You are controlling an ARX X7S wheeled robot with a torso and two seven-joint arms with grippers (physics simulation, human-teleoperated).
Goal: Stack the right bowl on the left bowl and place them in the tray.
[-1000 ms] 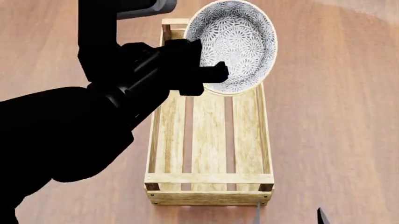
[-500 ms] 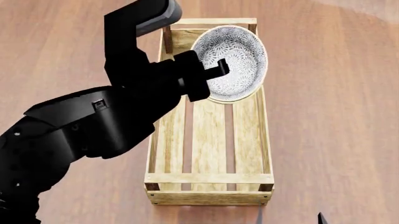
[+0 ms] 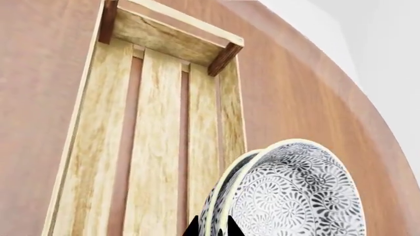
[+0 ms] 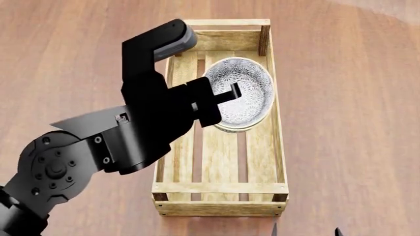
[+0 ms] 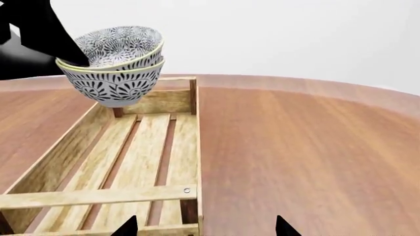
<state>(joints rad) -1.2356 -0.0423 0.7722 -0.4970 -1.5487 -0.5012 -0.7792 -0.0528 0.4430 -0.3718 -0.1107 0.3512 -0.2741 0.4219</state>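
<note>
Two white bowls with a dark floral pattern are nested, the right bowl (image 5: 121, 43) inside the left bowl (image 5: 113, 81). My left gripper (image 4: 229, 93) is shut on their left rims. The stacked bowls (image 4: 246, 91) hang tilted over the far half of the tray (image 4: 220, 188), above its floor slats and not resting on them. The left wrist view shows both rims (image 3: 223, 196) between the left gripper (image 3: 211, 230) fingertips, with the tray (image 3: 157, 147) below. My right gripper (image 5: 204, 227) stands open and empty by the tray's (image 5: 98, 196) near right corner.
The tray lies lengthwise on a brown wooden table (image 4: 347, 123) that runs on to either side of it. My left arm (image 4: 98, 147) reaches over the tray's left side. The right gripper (image 4: 304, 231) just shows at the head view's bottom edge.
My left arm has carried the stacked bowls down and nearer, from high over the tray's far end to low over its far half. The right gripper has drawn back a little.
</note>
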